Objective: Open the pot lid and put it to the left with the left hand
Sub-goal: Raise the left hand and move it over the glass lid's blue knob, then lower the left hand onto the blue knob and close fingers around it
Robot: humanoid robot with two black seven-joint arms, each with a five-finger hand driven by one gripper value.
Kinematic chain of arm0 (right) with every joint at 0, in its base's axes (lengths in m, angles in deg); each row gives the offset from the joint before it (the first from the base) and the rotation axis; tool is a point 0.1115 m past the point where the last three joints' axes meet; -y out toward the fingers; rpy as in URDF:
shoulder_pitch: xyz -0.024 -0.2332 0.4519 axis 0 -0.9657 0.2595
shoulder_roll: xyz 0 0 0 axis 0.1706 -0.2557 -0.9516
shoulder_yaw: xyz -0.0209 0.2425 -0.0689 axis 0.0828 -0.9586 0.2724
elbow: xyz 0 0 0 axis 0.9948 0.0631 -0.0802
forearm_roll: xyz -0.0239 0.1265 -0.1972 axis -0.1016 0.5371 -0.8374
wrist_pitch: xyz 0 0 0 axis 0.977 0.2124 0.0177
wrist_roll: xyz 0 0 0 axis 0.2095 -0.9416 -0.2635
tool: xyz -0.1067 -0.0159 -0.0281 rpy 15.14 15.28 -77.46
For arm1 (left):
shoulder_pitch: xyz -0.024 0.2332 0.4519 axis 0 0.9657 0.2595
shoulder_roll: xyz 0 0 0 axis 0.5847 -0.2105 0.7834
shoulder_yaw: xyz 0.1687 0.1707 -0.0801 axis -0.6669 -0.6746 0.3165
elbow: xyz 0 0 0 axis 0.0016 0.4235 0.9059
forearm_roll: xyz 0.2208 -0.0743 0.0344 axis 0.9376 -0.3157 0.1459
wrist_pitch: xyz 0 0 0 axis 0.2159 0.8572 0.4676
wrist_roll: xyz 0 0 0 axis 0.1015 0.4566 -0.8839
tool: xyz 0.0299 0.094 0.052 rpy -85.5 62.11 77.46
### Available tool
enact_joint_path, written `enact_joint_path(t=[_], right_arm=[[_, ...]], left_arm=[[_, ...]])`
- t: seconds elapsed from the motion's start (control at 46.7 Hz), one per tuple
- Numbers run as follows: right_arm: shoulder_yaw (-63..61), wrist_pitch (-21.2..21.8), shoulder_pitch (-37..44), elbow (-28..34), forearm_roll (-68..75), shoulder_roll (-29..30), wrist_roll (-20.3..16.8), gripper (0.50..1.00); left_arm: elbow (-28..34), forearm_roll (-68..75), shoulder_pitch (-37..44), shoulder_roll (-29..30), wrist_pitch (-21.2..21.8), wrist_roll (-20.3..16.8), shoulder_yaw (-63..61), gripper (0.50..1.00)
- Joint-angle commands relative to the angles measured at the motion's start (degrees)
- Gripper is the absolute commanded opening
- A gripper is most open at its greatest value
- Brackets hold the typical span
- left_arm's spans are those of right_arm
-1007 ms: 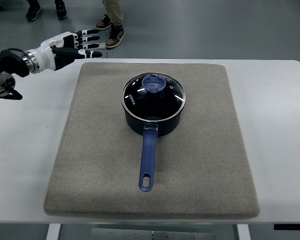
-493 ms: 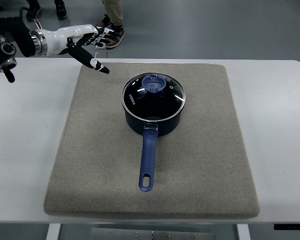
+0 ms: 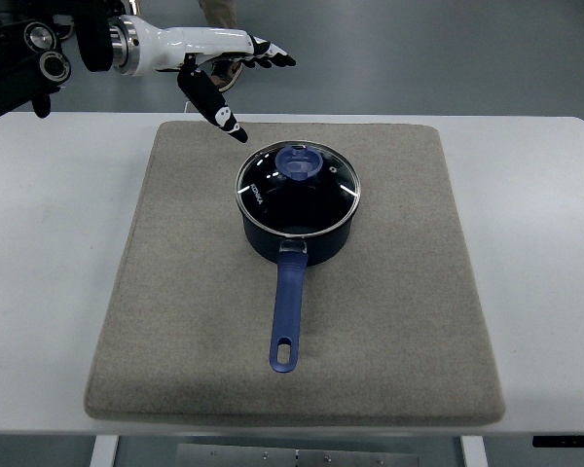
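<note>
A dark blue saucepan (image 3: 298,230) stands in the middle of a grey mat (image 3: 175,292), its blue handle (image 3: 287,316) pointing toward the near edge. A glass lid (image 3: 299,185) with a blue knob (image 3: 300,163) sits shut on the pot. My left hand (image 3: 236,78) hovers above the far left part of the mat, up and left of the lid, not touching it. Its white and black fingers (image 3: 263,51) are spread, the thumb pointing down toward the pot, and it holds nothing.
The mat lies on a white table (image 3: 49,253). Beyond the far table edge is grey floor, where a person's shoe (image 3: 219,76) shows behind my hand. Bare mat lies left and right of the pot.
My left hand has swung from the far left table corner rightward and higher, toward the pot lid, with the thumb now spread downward. Pot and lid have not moved.
</note>
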Motion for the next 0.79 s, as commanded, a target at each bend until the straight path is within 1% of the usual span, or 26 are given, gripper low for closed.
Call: enact_joint_path(t=[0.0,0.129,0.429,0.6,0.771], right_arm=[[0.0,0.0,-0.01,0.0,0.0,0.0,-0.01,0.917],[0.0,0.0,-0.01,0.0,0.0,0.0,-0.01,0.917],[0.0,0.0,-0.01,0.0,0.0,0.0,-0.01,0.917],[0.0,0.0,-0.01,0.0,0.0,0.0,-0.01,0.917],[0.0,0.0,-0.01,0.0,0.0,0.0,-0.01,0.917]], left_arm=[[-0.47,4.38,-0.19,-1.78,-0.02,-0.04,-0.19,0.994],[-0.82,9.57,-0.19,-3.28,-0.02,0.05,-0.19,0.994],[-0.38,13.88,-0.28,-8.2,-0.19,0.05,-2.65,0.994],[-0.12,16.43,-0.28,-9.43,-0.19,0.05,-3.26,0.994],[-0.12,16.96,-0.28,-9.87,-0.19,0.05,-3.79,0.984]])
